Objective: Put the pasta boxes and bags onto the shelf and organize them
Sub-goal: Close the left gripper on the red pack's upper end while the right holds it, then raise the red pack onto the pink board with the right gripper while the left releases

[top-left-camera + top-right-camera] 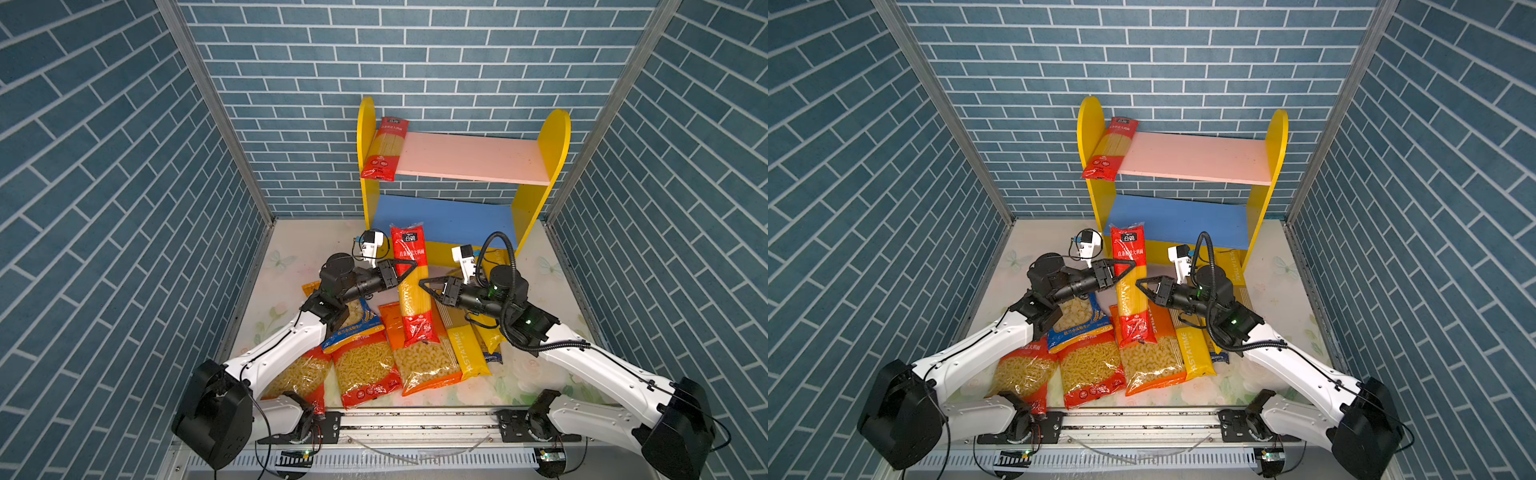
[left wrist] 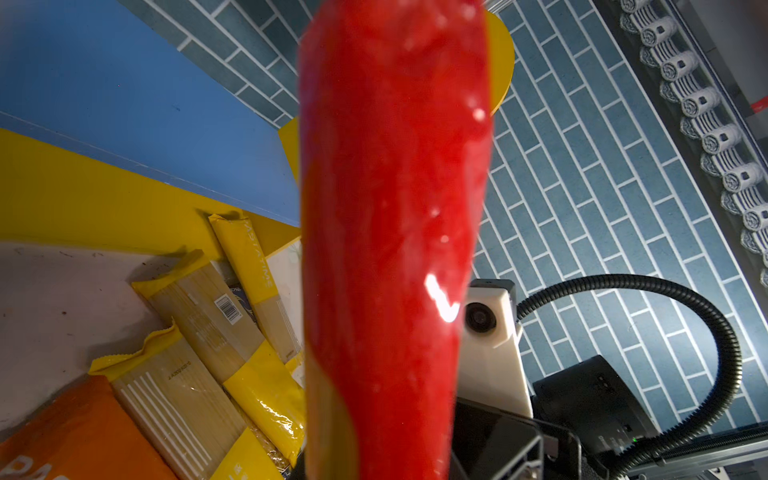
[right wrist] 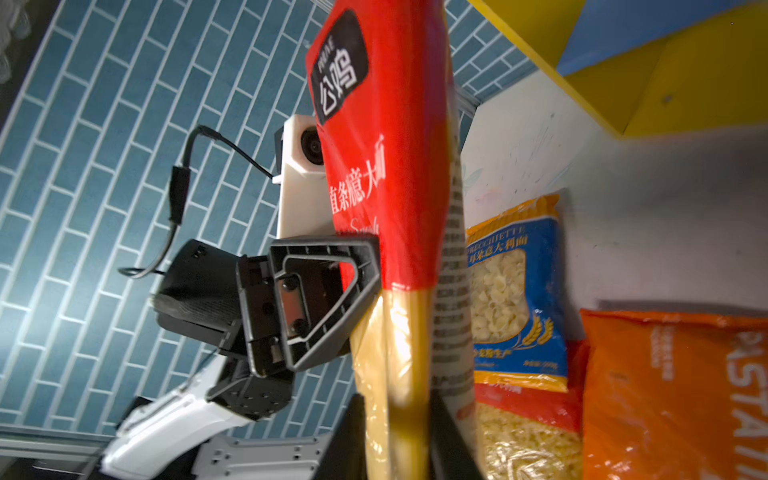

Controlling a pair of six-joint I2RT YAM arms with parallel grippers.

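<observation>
Spaghetti in a long red pack [image 1: 411, 282] stands up straight in the air in the middle. It is just on the near side of the shelf [image 1: 552, 141] and above the heap of bags [image 1: 365, 370] on the counter [image 1: 286, 257].

Both arms reach in to it from the sides. The left fingers [image 1: 409, 262] are clamped on it high up, where the red top meets the clear part. The right fingers [image 1: 428, 281] sit lower down with the pack between them. I cannot tell if they squeeze it or sit loose.

I think two arms are on it because the pack is long, shiny and slippery, and one hold alone could let it tip. It looks like a pass from one arm to the other. Held upright, it can be lifted away without pushing the orange bag [image 1: 419, 361] and the yellow packs [image 1: 469, 349] around.

One more red spaghetti pack [image 1: 382, 149] lies at the left end of the pink board [image 1: 469, 160], right beside the yellow side. So this one likely goes next to it, and the left arm is nearer that spot.
</observation>
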